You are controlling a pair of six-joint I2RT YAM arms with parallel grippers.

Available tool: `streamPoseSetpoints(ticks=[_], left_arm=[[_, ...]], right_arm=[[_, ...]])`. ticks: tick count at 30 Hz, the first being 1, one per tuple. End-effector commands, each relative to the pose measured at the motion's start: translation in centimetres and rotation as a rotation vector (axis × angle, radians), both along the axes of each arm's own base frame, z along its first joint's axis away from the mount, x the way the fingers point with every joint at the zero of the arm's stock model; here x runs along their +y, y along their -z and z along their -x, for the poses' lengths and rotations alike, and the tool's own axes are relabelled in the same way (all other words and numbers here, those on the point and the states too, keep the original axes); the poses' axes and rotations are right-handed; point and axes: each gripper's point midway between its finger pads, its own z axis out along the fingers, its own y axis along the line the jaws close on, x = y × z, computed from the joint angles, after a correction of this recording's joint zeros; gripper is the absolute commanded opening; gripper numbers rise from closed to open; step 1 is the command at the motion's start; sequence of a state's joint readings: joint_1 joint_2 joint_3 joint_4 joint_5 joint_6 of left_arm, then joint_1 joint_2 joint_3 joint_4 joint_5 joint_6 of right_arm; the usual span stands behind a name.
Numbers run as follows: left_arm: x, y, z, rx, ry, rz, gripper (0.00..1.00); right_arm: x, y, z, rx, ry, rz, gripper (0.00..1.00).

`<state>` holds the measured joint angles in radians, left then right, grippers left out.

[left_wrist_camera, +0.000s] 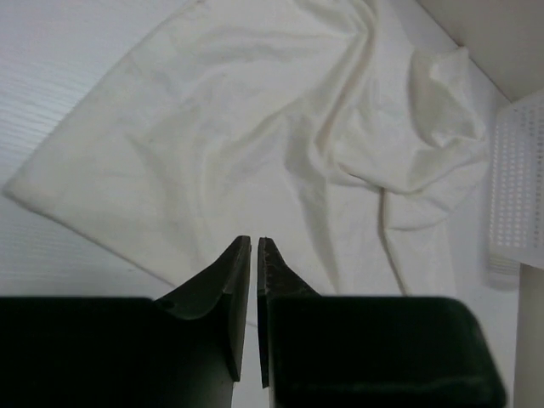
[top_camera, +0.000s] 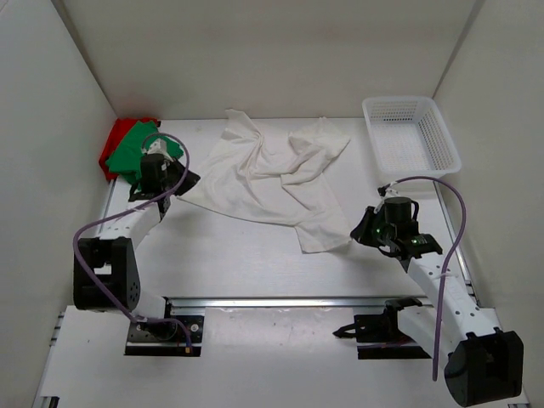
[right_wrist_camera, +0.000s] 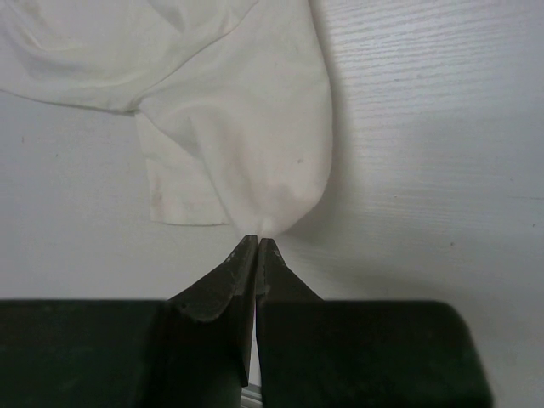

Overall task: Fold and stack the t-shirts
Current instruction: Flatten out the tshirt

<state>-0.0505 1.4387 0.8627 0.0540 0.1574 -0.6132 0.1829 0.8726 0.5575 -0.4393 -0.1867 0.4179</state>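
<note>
The white t-shirt (top_camera: 263,183) lies crumpled and half spread across the middle of the table; it also shows in the left wrist view (left_wrist_camera: 212,127) and the right wrist view (right_wrist_camera: 255,110). My right gripper (top_camera: 359,231) (right_wrist_camera: 258,240) is shut on its near right corner, and the cloth is drawn up into the tips. My left gripper (top_camera: 181,191) (left_wrist_camera: 255,240) is at the shirt's left edge with its jaws closed to a thin slit; the cloth there looks flat. The green t-shirt (top_camera: 132,151) lies on the red t-shirt (top_camera: 113,144) in the back left corner.
A white mesh basket (top_camera: 412,136) stands at the back right and shows at the right edge of the left wrist view (left_wrist_camera: 518,195). White walls close in the back and both sides. A metal rail (top_camera: 289,302) runs along the near edge.
</note>
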Motion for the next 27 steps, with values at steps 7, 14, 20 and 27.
streamPoseSetpoints(ticks=[7, 14, 20, 27], left_arm=[[4.0, 6.1, -0.2, 0.322, -0.034, -0.163, 0.82], [8.9, 10.4, 1.0, 0.435, -0.206, -0.023, 0.30], [10.3, 11.1, 2.2, 0.415, -0.315, -0.016, 0.40], [9.8, 12.6, 0.5, 0.431, -0.317, 0.030, 0.38]], right_arm=[[1.3, -1.2, -1.7, -0.056, -0.047, -0.033, 0.01], [1.7, -1.2, -1.7, -0.058, -0.061, -0.044, 0.00], [1.8, -0.9, -1.8, -0.048, -0.067, -0.055, 0.00], [2.1, -1.1, -1.7, -0.056, -0.077, -0.059, 0.00]])
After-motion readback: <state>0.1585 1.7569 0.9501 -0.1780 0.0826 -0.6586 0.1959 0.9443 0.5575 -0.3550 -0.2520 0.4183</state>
